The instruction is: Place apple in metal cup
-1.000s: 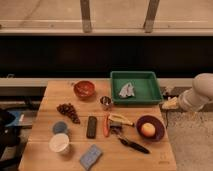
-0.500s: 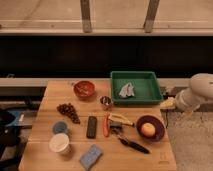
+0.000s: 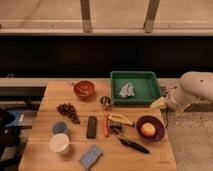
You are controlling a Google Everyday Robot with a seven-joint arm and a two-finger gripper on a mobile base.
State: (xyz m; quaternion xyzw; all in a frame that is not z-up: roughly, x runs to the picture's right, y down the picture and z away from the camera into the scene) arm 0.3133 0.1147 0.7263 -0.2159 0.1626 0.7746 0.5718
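Observation:
The apple [image 3: 148, 129] is small, yellow-orange, and lies in a dark bowl [image 3: 158, 134] at the right front of the wooden table [image 3: 52, 95]. The metal cup [image 3: 106, 102] is a small shiny cylinder standing upright near the table's middle, left of the green tray. My gripper [image 3: 159, 103] is at the end of the white arm [image 3: 196, 87], at the table's right edge just beside the tray's front right corner. It is above and to the right of the apple and apart from it.
A green tray [image 3: 145, 80] holding a grey cloth [image 3: 126, 90] stands at the back right. An orange-red bowl [image 3: 84, 89], grapes [image 3: 68, 111], a white cup [image 3: 59, 143], a black bar [image 3: 92, 126], a banana [image 3: 120, 119], a black tool [image 3: 132, 145] and a blue sponge [image 3: 90, 156] lie around the cup.
The arm and gripper have shifted a little to the left, closer to the table's right edge. Nothing on the table has moved.

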